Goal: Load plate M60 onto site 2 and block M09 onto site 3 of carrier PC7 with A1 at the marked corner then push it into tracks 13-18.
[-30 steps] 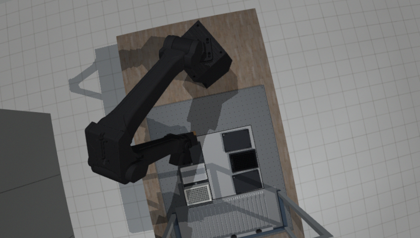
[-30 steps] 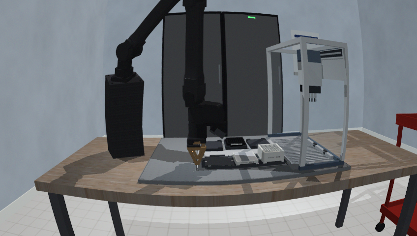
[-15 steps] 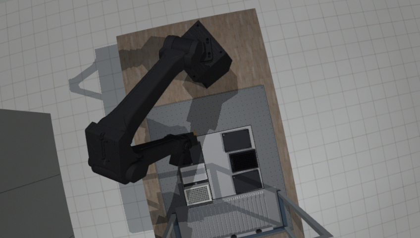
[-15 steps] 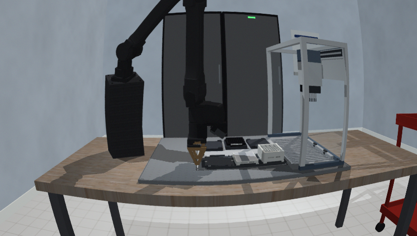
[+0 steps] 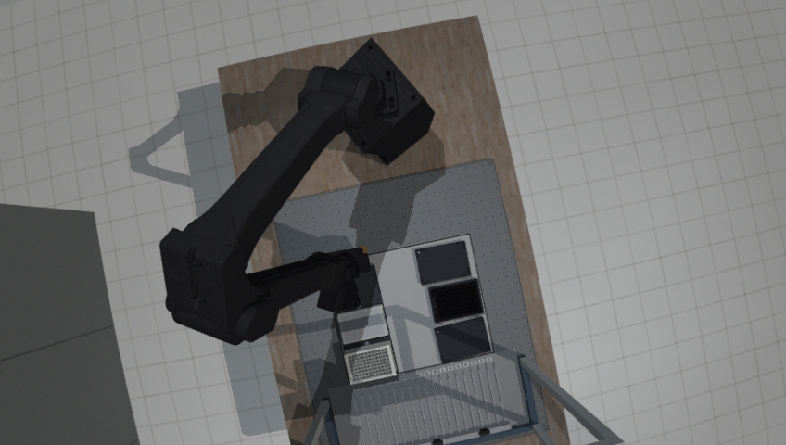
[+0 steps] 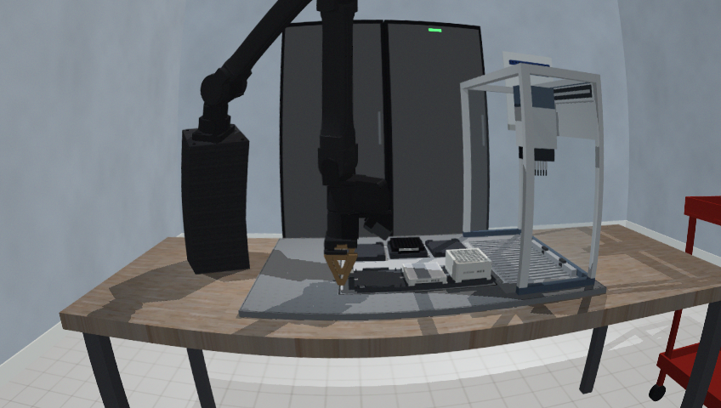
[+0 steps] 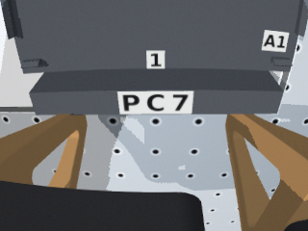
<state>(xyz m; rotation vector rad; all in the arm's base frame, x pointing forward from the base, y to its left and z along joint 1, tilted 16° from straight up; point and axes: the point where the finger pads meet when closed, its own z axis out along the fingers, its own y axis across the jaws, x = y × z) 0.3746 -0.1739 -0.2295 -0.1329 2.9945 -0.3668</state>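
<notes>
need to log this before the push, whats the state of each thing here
gripper: open, empty, low behind the handle end of PC7
carrier PC7: on the apron, not yet in the rails
site 1: empty
384-well plate: on the carrier
deep-well block: on the carrier, at the end nearest the rails
96-well plate: in the middle nest
loading rails: no carrier in them

Seen close from behind two tan, open-frame gripper fingers set wide apart with nothing between: dark grey plate carrier (image 7: pixel 154 13), handle end nearest, white labels "PC7", "1" and "A1", resting on pale grey perforated board (image 7: pixel 167 148).
</notes>
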